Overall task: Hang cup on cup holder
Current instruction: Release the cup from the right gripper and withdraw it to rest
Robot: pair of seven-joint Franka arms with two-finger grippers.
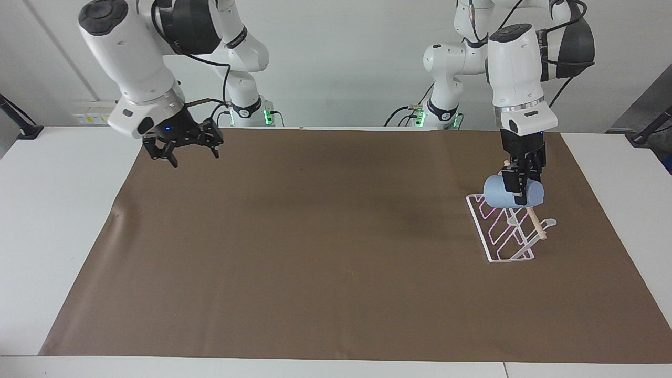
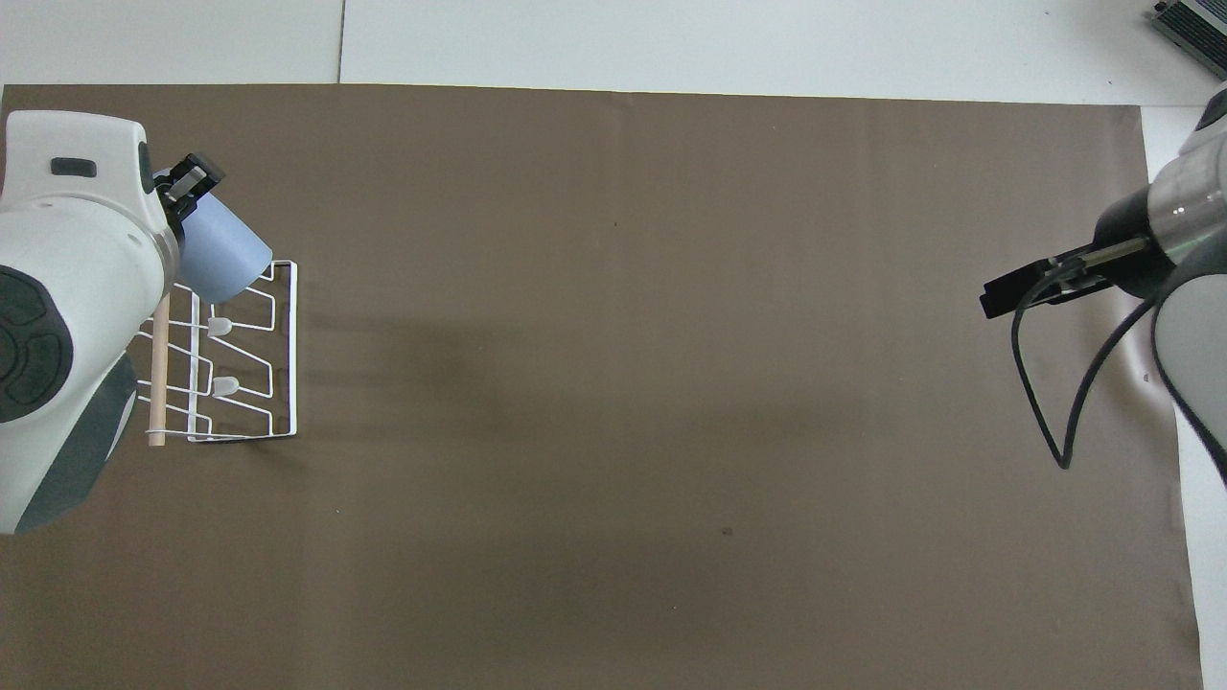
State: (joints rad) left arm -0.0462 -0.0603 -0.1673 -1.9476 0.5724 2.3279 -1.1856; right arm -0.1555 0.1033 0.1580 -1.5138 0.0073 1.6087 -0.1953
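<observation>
The light-blue cup (image 1: 501,193) lies on its side in the air, with my left gripper (image 1: 517,187) closed around its body. It hangs over the end of the white wire cup holder (image 1: 503,247) farthest from the robots, hiding the upper end of the wooden dowel (image 1: 536,226); whether it touches a peg cannot be told. From overhead, the cup (image 2: 222,257) covers the cup holder (image 2: 251,383) at its farthest corner, beside the left gripper (image 2: 188,190). My right gripper (image 1: 190,154) hangs open and holds nothing, over the mat toward the right arm's end.
A brown mat (image 1: 325,252) covers most of the white table (image 1: 58,210). The cup holder stands on it toward the left arm's end. The right arm's black cable (image 2: 1054,422) loops down under its wrist.
</observation>
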